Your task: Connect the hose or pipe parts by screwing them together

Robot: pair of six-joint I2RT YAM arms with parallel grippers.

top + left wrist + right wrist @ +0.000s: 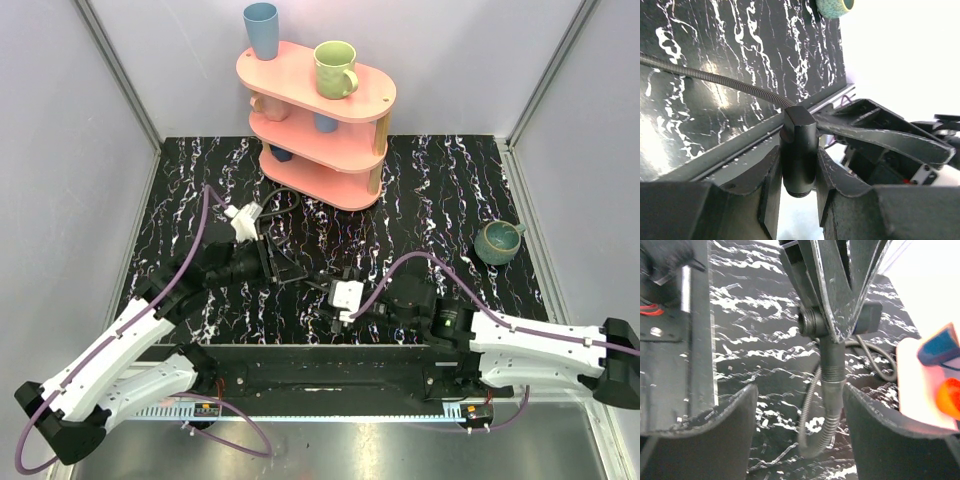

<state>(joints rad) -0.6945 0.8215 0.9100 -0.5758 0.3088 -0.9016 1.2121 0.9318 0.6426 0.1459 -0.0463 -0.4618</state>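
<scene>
Item one, left gripper (799, 176): I see it clamped on the black fitting (799, 145) of the hose (715, 79), one finger pressed to each flat side; the threaded end sticks out bare below the fingers; held above the dark marbled table (450, 190), just left of centre, nearer than the shelf.

Item two, hose: a ribbed flexible length; in the left wrist view it leaves the top of the fitting and runs off to the left over the table; in my right wrist view it hangs down from the fitting, bends at the bottom and turns back up.

Item three, right gripper (798, 407): jaws wide apart, gripping nothing; one finger stands on each side of the hanging hose, with a clear gap only to the left finger in view.

Item four, second hose length (875, 361): a grey curve on the table beyond the held one; I cannot tell where its ends lie.

Item five, surroundings: pink three-tier shelf (300, 75) at the far middle, carrying a blue cup (261, 30) and a green mug (334, 68); teal mug (497, 241) on the right of the table, well apart from both arms.
</scene>
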